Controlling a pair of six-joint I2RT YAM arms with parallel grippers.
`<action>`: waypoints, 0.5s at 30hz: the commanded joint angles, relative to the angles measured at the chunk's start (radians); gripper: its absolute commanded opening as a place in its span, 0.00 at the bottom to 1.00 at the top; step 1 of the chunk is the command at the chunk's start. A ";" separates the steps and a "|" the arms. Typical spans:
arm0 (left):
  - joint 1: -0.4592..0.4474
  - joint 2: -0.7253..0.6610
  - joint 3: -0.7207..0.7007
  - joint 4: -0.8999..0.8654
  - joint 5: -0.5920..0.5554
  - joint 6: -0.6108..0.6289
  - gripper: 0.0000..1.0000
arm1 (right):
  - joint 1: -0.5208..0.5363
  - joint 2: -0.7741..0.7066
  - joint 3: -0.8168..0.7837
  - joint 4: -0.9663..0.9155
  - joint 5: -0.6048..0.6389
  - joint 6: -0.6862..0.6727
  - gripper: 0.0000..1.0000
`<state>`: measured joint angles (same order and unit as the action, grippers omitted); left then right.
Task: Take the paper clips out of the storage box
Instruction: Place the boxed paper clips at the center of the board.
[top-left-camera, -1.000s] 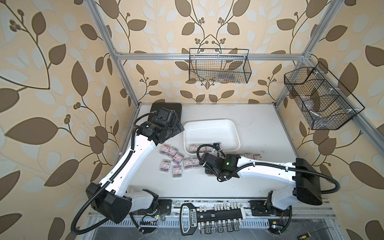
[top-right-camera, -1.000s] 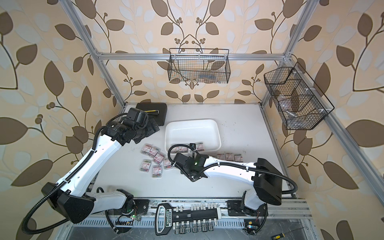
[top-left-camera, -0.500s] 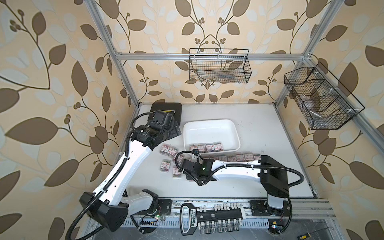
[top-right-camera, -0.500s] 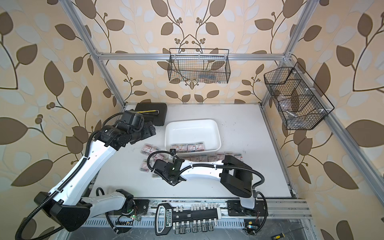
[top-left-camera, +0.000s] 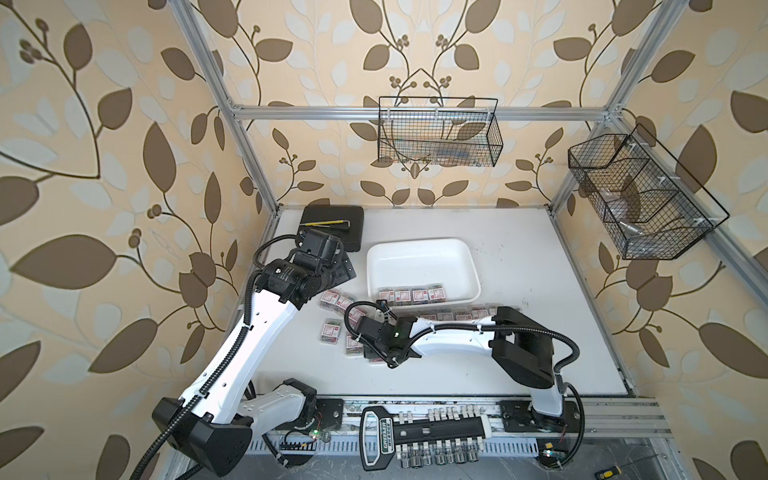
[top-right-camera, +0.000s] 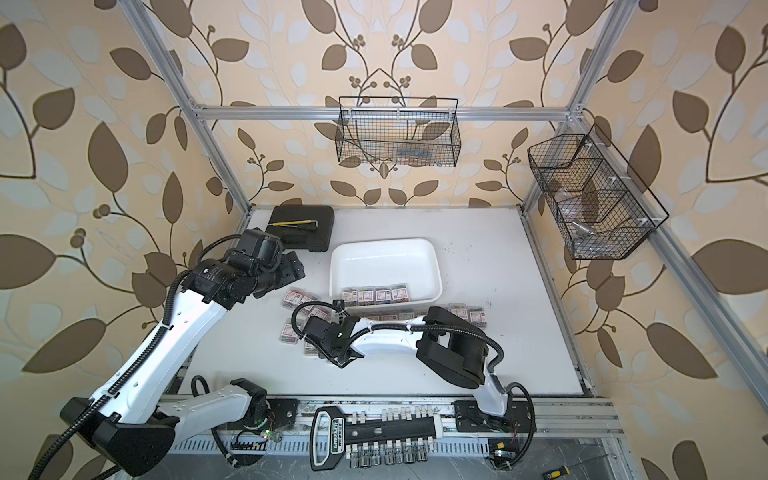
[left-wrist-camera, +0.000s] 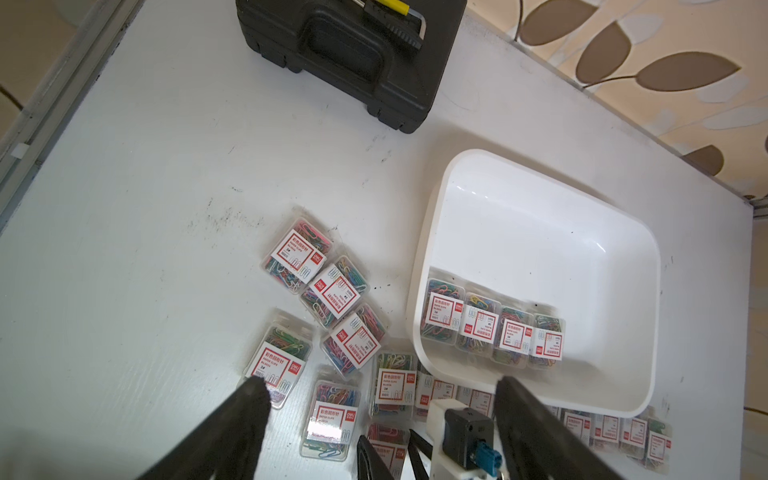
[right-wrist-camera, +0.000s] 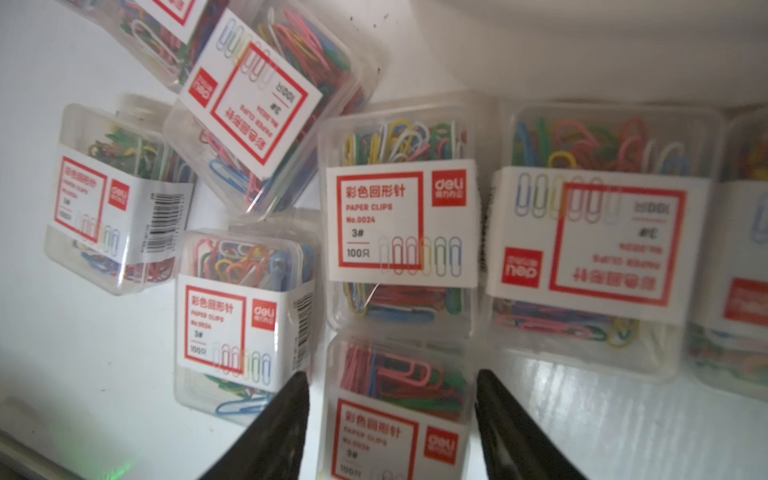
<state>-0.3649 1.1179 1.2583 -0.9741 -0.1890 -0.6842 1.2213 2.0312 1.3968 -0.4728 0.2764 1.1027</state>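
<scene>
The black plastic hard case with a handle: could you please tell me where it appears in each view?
Both top views: the black plastic hard case lies at the far left corner of the white table.
Left wrist view: at the picture's upper edge, partly cropped.
Right wrist view: not in it.
Shared landmark: the white plastic rectangular tray, beside the case wherever the case shows.

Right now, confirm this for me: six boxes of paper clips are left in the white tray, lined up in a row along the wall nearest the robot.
Not six. Four boxes of paper clips are left in the white tray, lined up in a row along the wall nearest the robot. The left wrist view shows the count plainly, and both top views agree.
</scene>
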 joint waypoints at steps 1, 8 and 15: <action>0.007 -0.038 -0.005 -0.002 0.014 -0.013 0.87 | -0.009 0.024 0.030 0.005 0.007 0.017 0.68; 0.007 -0.027 -0.014 -0.010 0.068 0.017 0.87 | -0.016 -0.011 0.073 -0.050 0.051 0.042 0.67; 0.007 -0.010 -0.059 0.030 0.165 0.009 0.83 | -0.004 -0.268 -0.041 -0.143 0.165 0.122 0.68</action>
<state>-0.3649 1.1046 1.2137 -0.9676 -0.0837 -0.6792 1.2118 1.8984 1.4006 -0.5442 0.3550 1.1564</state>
